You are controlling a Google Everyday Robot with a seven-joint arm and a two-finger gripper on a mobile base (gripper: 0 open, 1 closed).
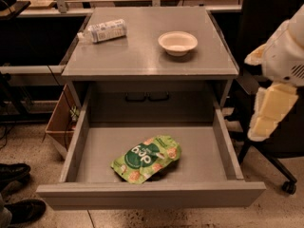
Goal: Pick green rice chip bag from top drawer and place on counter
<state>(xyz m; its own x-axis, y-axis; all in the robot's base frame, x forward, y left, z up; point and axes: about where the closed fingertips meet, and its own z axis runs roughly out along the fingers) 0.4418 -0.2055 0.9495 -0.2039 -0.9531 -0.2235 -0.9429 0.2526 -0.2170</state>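
The green rice chip bag (pixel 146 158) lies flat on the floor of the open top drawer (pixel 151 194), near its front and a little left of centre. The drawer is pulled fully out below the counter (pixel 142 56). My gripper (pixel 267 113) hangs at the right edge of the view, outside the drawer's right wall and above floor level, well apart from the bag. It holds nothing that I can see.
A clear plastic bottle (pixel 103 31) lies on its side at the counter's back left. A white bowl (pixel 177 42) stands at the back right. A black office chair (pixel 280 175) is behind my arm. Black shoes (pixel 16 194) are at lower left, and a wooden box (pixel 59 122) stands left of the cabinet.
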